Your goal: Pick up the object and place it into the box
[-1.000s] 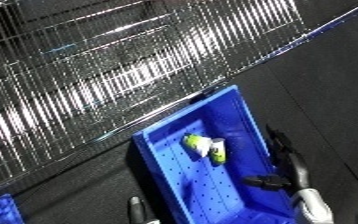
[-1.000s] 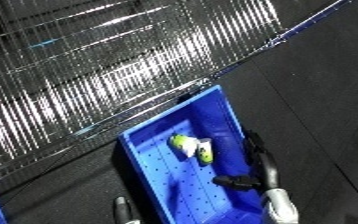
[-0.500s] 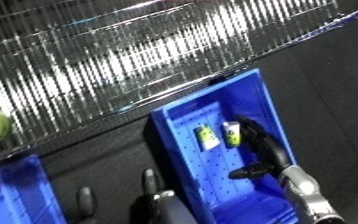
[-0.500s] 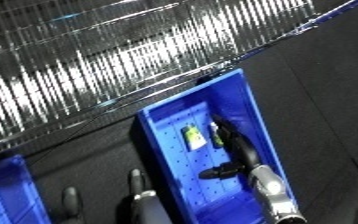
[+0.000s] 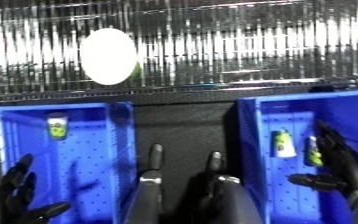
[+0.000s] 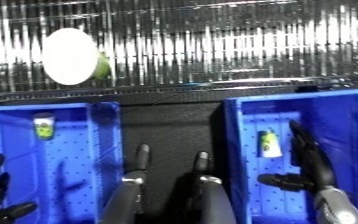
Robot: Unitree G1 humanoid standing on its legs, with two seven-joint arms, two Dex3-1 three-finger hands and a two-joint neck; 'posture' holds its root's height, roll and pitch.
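Left eye view, two blue bins (image 5: 122, 150), one small bottle (image 5: 57, 127) in the left one, two in the right, both hands (image 5: 335, 165) spread, empty.

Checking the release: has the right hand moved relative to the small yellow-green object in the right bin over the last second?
Yes. The right hand now reaches further into the right bin, fingers straight, right beside the yellow-green object; a second ago it lay at the bin's right side wall.

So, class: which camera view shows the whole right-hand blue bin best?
The right eye view: the right blue bin shows both side walls there, with the right robot hand inside it. The left eye view cuts off the bin's right wall at the picture edge.
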